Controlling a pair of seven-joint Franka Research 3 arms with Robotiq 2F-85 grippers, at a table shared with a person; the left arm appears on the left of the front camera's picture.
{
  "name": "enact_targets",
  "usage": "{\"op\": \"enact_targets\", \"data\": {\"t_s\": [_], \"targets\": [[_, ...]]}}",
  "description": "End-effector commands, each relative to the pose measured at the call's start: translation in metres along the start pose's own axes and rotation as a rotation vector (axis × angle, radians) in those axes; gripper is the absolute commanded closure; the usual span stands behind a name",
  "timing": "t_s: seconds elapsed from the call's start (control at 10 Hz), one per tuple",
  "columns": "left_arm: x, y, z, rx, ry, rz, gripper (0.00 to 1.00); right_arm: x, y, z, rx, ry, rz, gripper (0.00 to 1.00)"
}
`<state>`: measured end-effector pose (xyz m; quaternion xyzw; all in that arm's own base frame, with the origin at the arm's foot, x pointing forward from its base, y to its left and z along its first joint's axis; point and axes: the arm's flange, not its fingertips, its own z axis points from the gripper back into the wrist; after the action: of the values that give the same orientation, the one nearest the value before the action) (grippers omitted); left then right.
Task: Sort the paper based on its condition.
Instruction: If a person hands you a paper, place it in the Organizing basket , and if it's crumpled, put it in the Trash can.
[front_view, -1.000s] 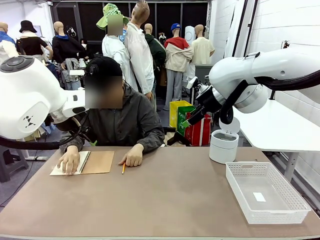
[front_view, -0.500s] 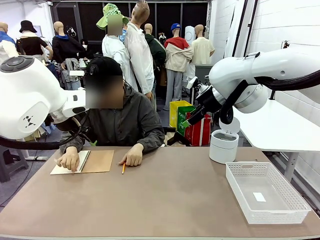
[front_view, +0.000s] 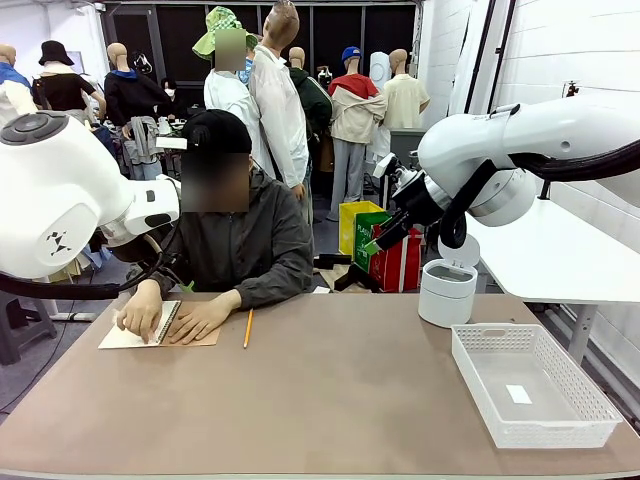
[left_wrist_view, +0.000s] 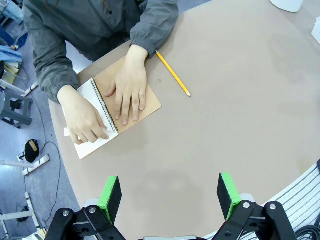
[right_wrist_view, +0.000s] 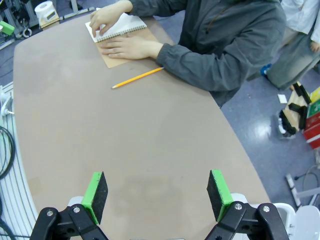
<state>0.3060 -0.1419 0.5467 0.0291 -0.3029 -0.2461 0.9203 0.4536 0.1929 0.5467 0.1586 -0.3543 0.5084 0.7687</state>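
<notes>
Loose paper is out of view. A spiral notebook (front_view: 150, 335) lies open at the table's far left, with a white page (left_wrist_view: 90, 146) up and its tan cover (left_wrist_view: 152, 103) folded out. The person presses one hand (front_view: 141, 318) on the page and the other hand (front_view: 203, 320) on the cover. High over the table, my left gripper (left_wrist_view: 169, 196) is open and holds nothing. My right gripper (right_wrist_view: 157, 195) is open too, raised above the far right side (front_view: 373, 245). The notebook (right_wrist_view: 120, 24) lies far from it.
A yellow pencil (front_view: 247, 328) lies just right of the notebook. A round white bin (front_view: 447, 291) with its lid up stands at the far right. A white mesh basket (front_view: 585, 395) sits at the near right with a small white slip (front_view: 518, 394) inside. The brown table (front_view: 330, 400) is bare in the middle.
The person leaned forward and moved one hand from beside the pencil onto the notebook's tan cover. Both arms stayed where they were.
</notes>
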Motion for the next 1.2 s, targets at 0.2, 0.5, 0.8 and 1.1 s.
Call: {"op": "enact_targets", "data": {"t_s": [0.2, 0.5, 0.8, 1.1], "targets": [[-0.0003, 0.0011, 0.0004, 0.002, 0.003, -0.012, 0.00, 0.0012, -0.0004, 0.0001, 0.001, -0.002, -0.007, 0.00], [-0.0003, 0.0011, 0.0004, 0.002, 0.003, -0.012, 0.00, 0.0012, -0.0004, 0.0001, 0.001, -0.002, -0.007, 0.00], [-0.0003, 0.0011, 0.0004, 0.002, 0.003, -0.012, 0.00, 0.0012, -0.0004, 0.0001, 0.001, -0.002, -0.007, 0.00], [-0.0003, 0.0011, 0.0004, 0.002, 0.003, -0.012, 0.00, 0.0012, -0.0004, 0.0001, 0.001, -0.002, -0.007, 0.00]]}}
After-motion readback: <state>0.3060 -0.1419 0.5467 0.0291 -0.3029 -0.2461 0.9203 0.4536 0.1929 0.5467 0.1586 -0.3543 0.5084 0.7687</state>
